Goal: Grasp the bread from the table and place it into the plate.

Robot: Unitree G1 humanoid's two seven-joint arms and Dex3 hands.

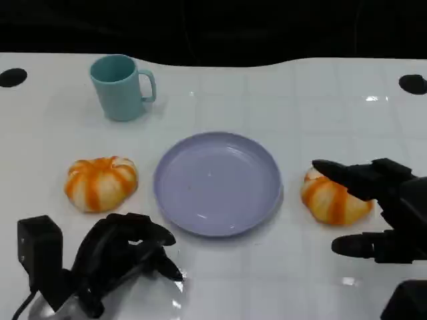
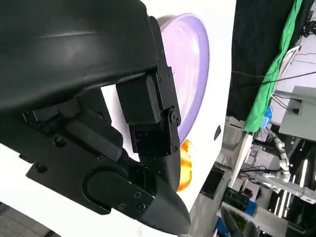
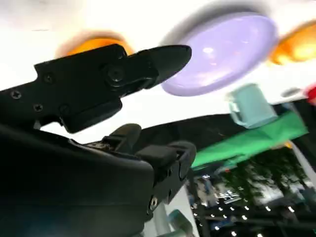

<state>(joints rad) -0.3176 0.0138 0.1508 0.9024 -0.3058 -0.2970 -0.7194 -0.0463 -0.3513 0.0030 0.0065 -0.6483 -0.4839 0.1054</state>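
while spread wide at the lower right of the head view, right hand (image 1: 380, 213) hovered about the right bread (image 1: 331, 199), one finger (image 1: 340, 175) reaching over the roll's top and another (image 1: 357, 246) lying lower, nearer the table edge, apart from the first; held nothing, touch on the roll not plain enough to tell. seen again in the right wrist view as right hand (image 3: 98, 128), fingers parted, orange of the roll (image 3: 94, 45) showing just beyond the upper finger. left hand (image 1: 123, 257) rested at the lower left, fingers curled inward with nothing in them, just below the left bread (image 1: 101, 183) and apart from it; seen close in the left wrist view as left hand (image 2: 143, 148), dark and bulky. found both rolls orange with pale stripes, both lying on the white table (image 1: 267, 93), neither on the plate (image 1: 218, 183). lay lavender and round, that plate, between the two rolls, near the middle of the table, bare on its face; showed also in the left wrist view (image 2: 190, 74) and in the right wrist view (image 3: 222, 54). stood upright a teal mug (image 1: 121, 87) farther back on the left, well apart from the plate, handle turned to the right.
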